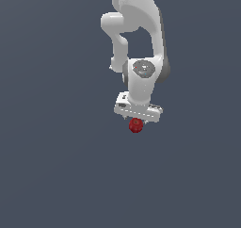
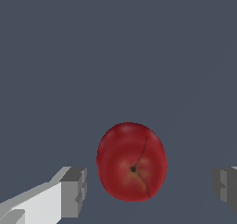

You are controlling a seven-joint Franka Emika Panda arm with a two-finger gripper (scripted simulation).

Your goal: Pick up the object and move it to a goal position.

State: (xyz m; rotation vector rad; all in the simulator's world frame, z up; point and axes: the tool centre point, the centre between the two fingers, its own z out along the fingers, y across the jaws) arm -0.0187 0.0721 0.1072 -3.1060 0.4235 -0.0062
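My hand [image 2: 147,188] is spread wide and has hold of nothing: in the wrist view one grey finger [image 2: 74,190] stands off one side of the apple [image 2: 132,162] and the other finger [image 2: 225,187] well off the other, with bare desk [image 2: 115,47] showing in both gaps. The apple sits between them, nearer the first finger. In the exterior view it peeks out under my hand at about six o'clock. Its slightly longer axis seems to run across the line between my fingers, so I judge I close across its narrower width. How far above it my fingertips are I cannot tell.
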